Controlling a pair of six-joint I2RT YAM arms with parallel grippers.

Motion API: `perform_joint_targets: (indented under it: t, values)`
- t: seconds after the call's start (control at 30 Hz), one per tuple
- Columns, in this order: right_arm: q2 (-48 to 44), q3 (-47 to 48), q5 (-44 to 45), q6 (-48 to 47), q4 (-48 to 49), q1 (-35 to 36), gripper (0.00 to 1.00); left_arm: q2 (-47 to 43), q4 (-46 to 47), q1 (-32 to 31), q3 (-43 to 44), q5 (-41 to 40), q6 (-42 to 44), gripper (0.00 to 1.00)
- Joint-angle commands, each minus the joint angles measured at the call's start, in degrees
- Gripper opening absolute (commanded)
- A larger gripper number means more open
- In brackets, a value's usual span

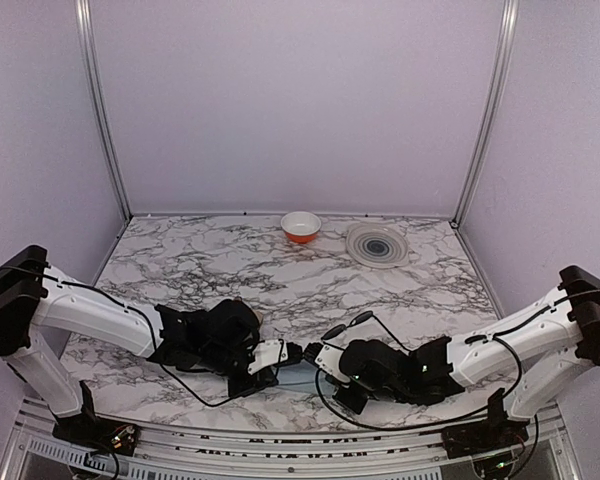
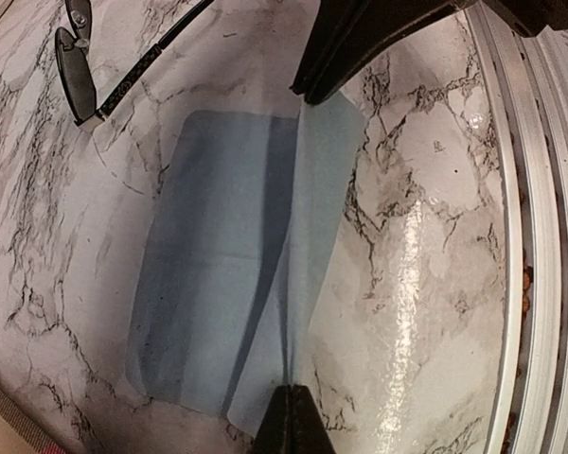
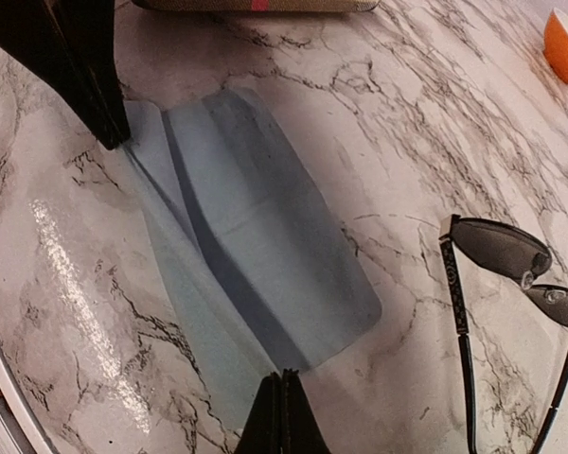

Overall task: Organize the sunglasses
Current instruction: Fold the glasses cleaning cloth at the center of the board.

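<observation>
Top external view, left to right: my left claw (image 1: 292,352) is clenched on one edge of the thin pale blue cleaning cloth (image 2: 227,265) on the white marble table (image 1: 230,260). My right claw (image 1: 316,356) pinches the opposite edge. The black wire-frame sunglasses (image 3: 500,248) lie just beyond the cloth, to its right, arms unfolded.
</observation>
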Motion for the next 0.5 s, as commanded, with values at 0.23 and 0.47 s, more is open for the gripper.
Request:
perform_joint_targets:
  t: [0.23,0.47]
  values:
    - [2.9,4.0,0.3,-2.4,-0.2,-0.2,0.0,2.4,-2.6,1.1,4.0,-2.1,-0.9,0.0]
    - [4.0,4.8,0.1,-3.8,0.3,-0.6,0.0,2.1,-4.3,1.7,4.6,-1.3,-1.0,0.0]
